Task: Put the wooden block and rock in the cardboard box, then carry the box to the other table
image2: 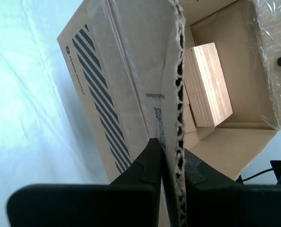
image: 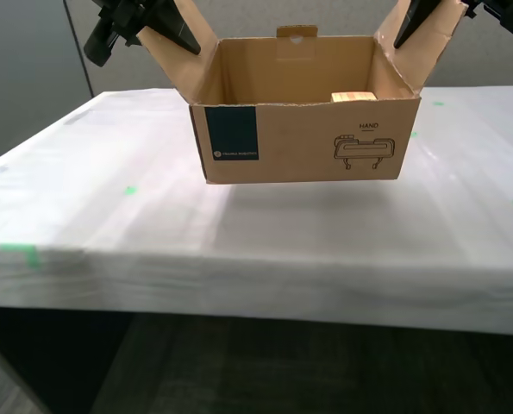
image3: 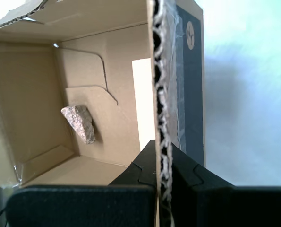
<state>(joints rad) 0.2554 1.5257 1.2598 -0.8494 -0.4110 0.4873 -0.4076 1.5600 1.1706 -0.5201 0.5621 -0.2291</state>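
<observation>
While a side flap is being pinched edge-on between the closed fingers of my first hand (image3: 163, 163), the opposite flap is being clamped the same way by my second hand (image2: 174, 163). Inside the cardboard box (image: 303, 142), the rock (image3: 79, 123) and the wooden block (image2: 207, 85) are already lying on the floor, so loading looks finished. The box is being held clear above the white tabletop (image: 153, 233), its shadow falling beneath; only setting it down appears to be left.
</observation>
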